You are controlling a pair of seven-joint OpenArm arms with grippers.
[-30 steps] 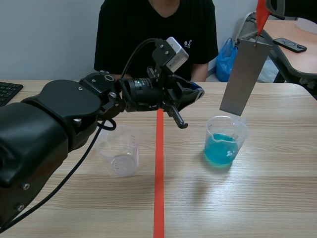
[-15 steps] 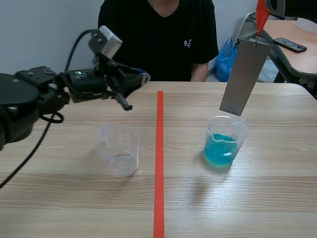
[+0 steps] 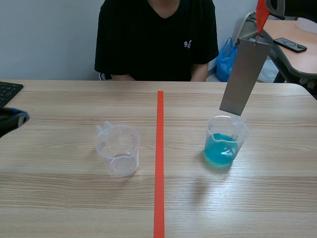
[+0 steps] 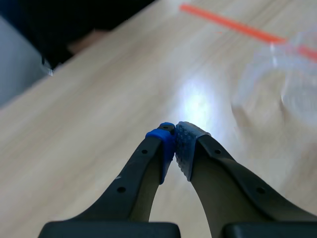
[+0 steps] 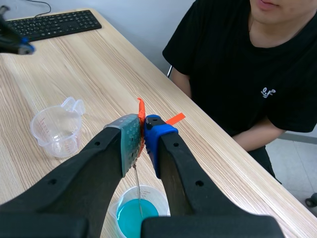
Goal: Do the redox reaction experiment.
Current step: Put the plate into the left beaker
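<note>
A clear empty measuring cup (image 3: 117, 148) stands left of the red tape line. Right of the line stands a second cup (image 3: 224, 144) holding blue liquid. A grey metal sheet (image 3: 245, 77) hangs straight down, its lower edge just above that cup's rim. My right gripper (image 5: 142, 131) is shut on the sheet's orange-red tab (image 5: 140, 110), high over the blue liquid cup (image 5: 137, 210). My left gripper (image 4: 174, 135) is shut on nothing, low over bare table, with the empty cup (image 4: 287, 84) ahead and to its right. In the scene view only its tip (image 3: 12, 119) shows at the left edge.
A person in a black shirt (image 3: 156, 39) sits across the table. A black keyboard (image 5: 54, 22) lies at the table's far left corner. A blue bag (image 3: 226, 59) and a side table with a remote (image 3: 290, 44) stand behind at the right.
My left arm has drawn back from over the table's middle to the left edge, still shut. The right gripper, the sheet and both cups have stayed put.
</note>
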